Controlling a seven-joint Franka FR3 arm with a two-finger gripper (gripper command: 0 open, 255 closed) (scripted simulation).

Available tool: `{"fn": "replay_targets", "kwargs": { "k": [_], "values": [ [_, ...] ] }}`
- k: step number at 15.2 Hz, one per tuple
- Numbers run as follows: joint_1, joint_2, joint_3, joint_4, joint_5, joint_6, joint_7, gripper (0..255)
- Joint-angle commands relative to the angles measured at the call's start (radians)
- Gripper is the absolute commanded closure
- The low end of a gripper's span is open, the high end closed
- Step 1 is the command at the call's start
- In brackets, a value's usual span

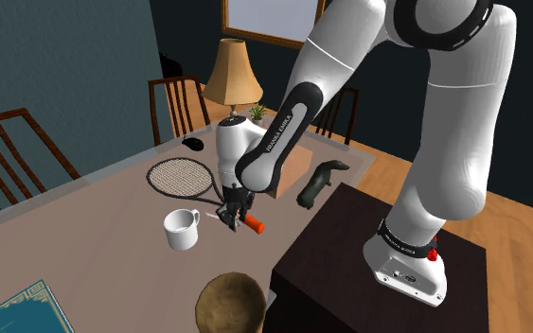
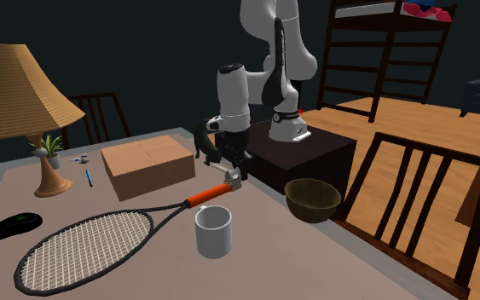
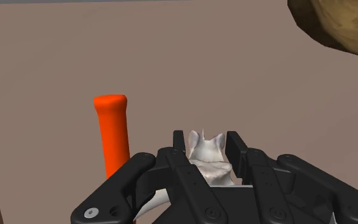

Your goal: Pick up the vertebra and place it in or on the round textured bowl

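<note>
Just beside the racket's orange handle point(image 3: 112, 130), over the brown table point(image 3: 247, 70), gripper point(image 3: 208, 143) clenched on the pale grey vertebra point(image 3: 208, 158), clasped between both fingers. Contact with the table cannot be determined. Round brown bowl point(image 2: 312, 199) stands apart at the table edge; white mug point(image 2: 213, 230) near the handle

A home: a table lamp point(image 2: 16, 94), wooden dining chairs point(image 1: 177, 83) and a bunk bed point(image 2: 374, 10).
</note>
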Motion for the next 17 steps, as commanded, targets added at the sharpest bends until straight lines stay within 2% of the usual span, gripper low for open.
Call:
{"fn": "replay_targets", "kwargs": {
  "k": [1, 15, 17],
  "values": [
    [-0.006, -0.031, 0.009, -0.005, 0.014, -0.026, -0.007, 255],
    [-0.026, -0.219, 0.04, 0.002, 0.095, -0.215, -0.056, 255],
    [-0.013, -0.232, 0.053, -0.011, 0.103, -0.213, -0.036, 255]
  ]
}}
